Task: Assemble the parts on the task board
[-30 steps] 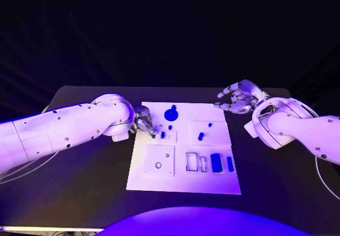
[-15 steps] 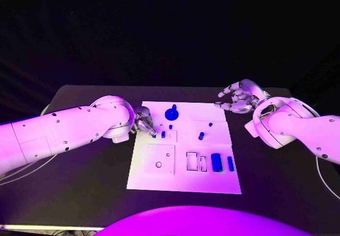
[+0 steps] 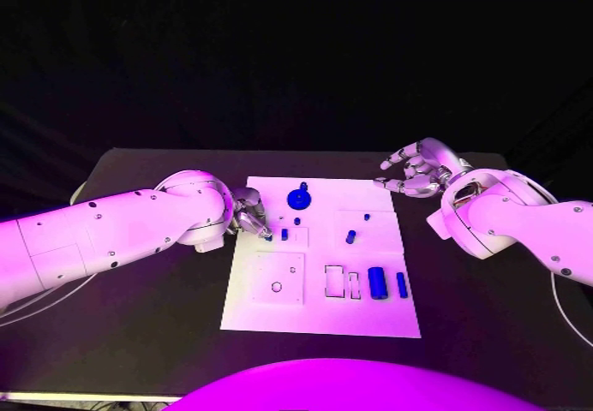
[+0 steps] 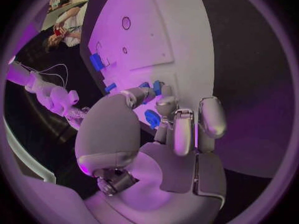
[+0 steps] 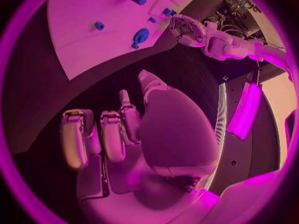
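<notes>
The white task board [image 3: 319, 304] lies mid-table. My left hand [image 3: 251, 217] is at the board's left edge and pinches a small blue peg [image 3: 268, 235] between thumb and a finger; the left wrist view shows that peg [image 4: 157, 87] at the fingertips [image 4: 165, 102]. A second peg [image 3: 284, 233] stands beside it. A blue knob [image 3: 298, 199] sits at the far side, also seen as the knob [image 4: 152, 118] just beyond the palm. A blue cylinder [image 3: 377, 282] and a blue bar [image 3: 402, 284] lie near the right edge. My right hand [image 3: 416, 171] hovers off the board's far right corner, fingers apart, holding nothing.
More small blue pieces [image 3: 351, 236] stand mid-board, with one peg [image 3: 367, 217] farther back. A square plate with a small hole [image 3: 277, 287] and narrow rectangular slots [image 3: 335, 281] occupy the near half. Bare black table [image 3: 161, 308] flanks the board on both sides.
My left arm has shifted very slightly while its fingers stay at the same peg. The right hand has not moved.
</notes>
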`<state>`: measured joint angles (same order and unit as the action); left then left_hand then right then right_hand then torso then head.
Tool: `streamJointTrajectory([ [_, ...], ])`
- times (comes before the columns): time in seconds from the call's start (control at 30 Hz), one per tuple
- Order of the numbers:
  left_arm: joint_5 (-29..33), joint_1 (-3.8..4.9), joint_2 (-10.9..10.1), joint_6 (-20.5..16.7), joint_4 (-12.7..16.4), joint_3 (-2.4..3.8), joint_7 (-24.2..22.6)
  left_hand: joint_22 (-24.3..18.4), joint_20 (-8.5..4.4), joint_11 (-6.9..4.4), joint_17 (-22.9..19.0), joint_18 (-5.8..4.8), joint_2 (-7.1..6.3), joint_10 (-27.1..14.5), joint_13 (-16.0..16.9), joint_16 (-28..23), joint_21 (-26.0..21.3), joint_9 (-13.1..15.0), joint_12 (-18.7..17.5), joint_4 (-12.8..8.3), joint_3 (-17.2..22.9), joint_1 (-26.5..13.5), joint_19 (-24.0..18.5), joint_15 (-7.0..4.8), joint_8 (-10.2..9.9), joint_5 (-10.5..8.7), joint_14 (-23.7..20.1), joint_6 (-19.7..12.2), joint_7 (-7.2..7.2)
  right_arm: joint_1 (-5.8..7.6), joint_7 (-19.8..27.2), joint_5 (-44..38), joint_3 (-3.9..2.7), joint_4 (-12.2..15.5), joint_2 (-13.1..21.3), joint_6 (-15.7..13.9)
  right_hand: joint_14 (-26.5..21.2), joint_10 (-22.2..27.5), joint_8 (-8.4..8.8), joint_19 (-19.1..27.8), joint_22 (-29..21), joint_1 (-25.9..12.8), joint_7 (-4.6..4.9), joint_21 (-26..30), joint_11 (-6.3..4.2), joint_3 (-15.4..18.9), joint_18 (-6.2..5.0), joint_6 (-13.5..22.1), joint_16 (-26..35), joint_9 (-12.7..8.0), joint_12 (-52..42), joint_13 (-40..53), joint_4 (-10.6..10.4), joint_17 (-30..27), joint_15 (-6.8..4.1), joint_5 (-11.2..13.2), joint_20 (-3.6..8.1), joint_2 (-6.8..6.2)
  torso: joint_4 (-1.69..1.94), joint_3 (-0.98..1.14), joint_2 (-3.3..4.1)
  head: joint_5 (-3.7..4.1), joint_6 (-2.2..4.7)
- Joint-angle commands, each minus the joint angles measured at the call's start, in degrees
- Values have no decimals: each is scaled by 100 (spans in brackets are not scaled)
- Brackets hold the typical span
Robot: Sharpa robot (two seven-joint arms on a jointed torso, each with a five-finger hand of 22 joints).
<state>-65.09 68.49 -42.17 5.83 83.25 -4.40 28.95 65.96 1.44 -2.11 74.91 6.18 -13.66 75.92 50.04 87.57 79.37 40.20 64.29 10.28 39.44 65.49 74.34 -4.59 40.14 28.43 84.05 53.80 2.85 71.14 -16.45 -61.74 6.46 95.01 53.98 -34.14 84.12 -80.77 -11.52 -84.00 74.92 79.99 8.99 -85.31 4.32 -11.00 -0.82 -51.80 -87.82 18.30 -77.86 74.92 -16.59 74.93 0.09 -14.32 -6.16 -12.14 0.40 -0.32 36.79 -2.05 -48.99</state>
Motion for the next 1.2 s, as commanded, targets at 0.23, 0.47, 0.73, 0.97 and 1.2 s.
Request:
streamJointTrajectory([
  [0.23,-37,-105,-77,-314,164,-23,-34,17,-1,6,986,-88,20,61,27,39,32,-12,48,-1137,1101,-24,34,-52,14,85,467,91,-53,-8,38,-63,-1,5,1,52,463,10,-41,-393,1241,-37,-21,31,-38,-25,-35,-28,43,3,10,517,-1,995,-44,-17,57,6,-4,-3,9,18,20],
  [0.47,79,-141,-227,-852,369,24,-151,20,-4,3,983,-88,9,65,18,38,35,-16,42,-1147,1104,-30,36,-54,16,96,466,100,-56,-18,43,-63,-1,6,13,46,463,10,-41,-393,1241,-37,-21,31,-38,-25,-35,-28,43,3,10,517,-1,995,-44,-17,57,6,0,-1,0,32,14],
  [0.73,157,-149,-321,-1142,489,54,-288,13,-5,1,959,-87,3,60,-7,28,32,-19,25,-1152,1105,-32,32,-56,15,95,460,103,-58,-25,43,-63,-1,7,22,44,464,7,-43,-393,1241,-42,-21,30,-39,-27,-34,-29,43,3,8,519,-3,996,-44,-18,58,9,0,-2,5,38,11],
  [0.97,160,-153,-366,-1106,502,59,-370,-6,-9,1,932,-82,6,47,-53,18,25,-31,-12,-1155,1113,-31,20,-61,4,63,453,100,-57,-27,40,-63,-1,9,31,46,464,6,-44,-394,1241,-44,-21,30,-39,-28,-34,-29,43,3,7,520,-3,996,-45,-19,58,9,1,1,5,41,9],
  [1.2,4,-154,-351,-907,428,58,-434,-34,-12,2,921,-76,10,31,-95,13,13,-43,-48,-1156,1117,-28,1,-62,-10,27,450,94,-54,-29,39,-63,-1,5,32,48,464,6,-44,-394,1241,-44,-21,30,-39,-28,-34,-29,43,3,7,520,-3,996,-45,-19,58,9,0,5,5,39,-8],
])
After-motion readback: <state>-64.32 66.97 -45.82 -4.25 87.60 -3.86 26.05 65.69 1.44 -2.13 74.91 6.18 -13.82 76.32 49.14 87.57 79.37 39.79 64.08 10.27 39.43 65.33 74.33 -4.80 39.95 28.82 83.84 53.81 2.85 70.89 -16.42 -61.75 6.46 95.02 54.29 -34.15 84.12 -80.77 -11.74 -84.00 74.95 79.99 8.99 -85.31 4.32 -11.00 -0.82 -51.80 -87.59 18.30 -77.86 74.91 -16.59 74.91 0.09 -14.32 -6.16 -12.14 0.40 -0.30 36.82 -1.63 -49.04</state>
